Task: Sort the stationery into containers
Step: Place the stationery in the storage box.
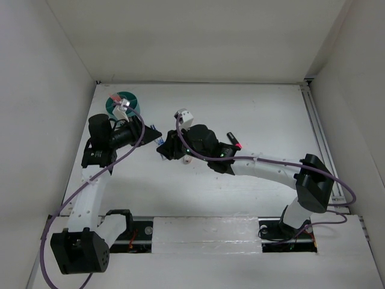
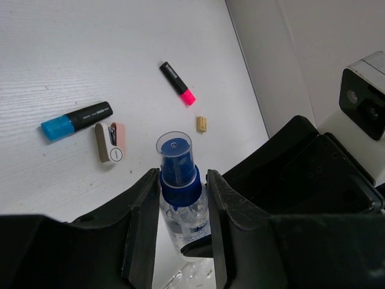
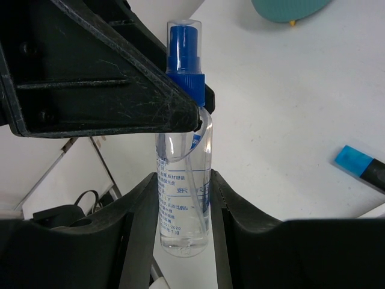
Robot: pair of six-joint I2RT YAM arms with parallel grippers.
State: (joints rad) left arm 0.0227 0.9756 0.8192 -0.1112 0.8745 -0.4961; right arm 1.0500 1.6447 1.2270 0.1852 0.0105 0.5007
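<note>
Blue cap and collar of the small clear bottle (image 2: 178,192) sit squeezed between the fingers of my left pincer (image 2: 180,180). Both fingers press on the collar, so that pincer is clamped on the bottle's neck. My right pincer (image 3: 183,180) grips the same bottle lower down, one finger pressed against each side of the clear, labelled body. Both my pincers therefore hold the one bottle, which is lifted off the white table (image 2: 72,48), the cap end with the left and the base end with the right.

From my left wrist, the loose things lie on the table beyond the cap. The blue-ended marker (image 2: 77,120) is at ten o'clock from the cap. The pink-white stapler (image 2: 110,142) is just beside that marker, nearer to me. The pink-ended marker (image 2: 177,82) is at twelve o'clock, and the tiny tan block (image 2: 203,124) is at one o'clock, apart from the rest.

From above, my two pincers meet a little left of the table's middle, and the bottle (image 1: 160,141) shows only as a pale speck between them. The teal tub (image 1: 117,103) stands at eleven o'clock from that point, well apart, near the far left corner. Something pink shows inside it, but I cannot tell in which compartment.
</note>
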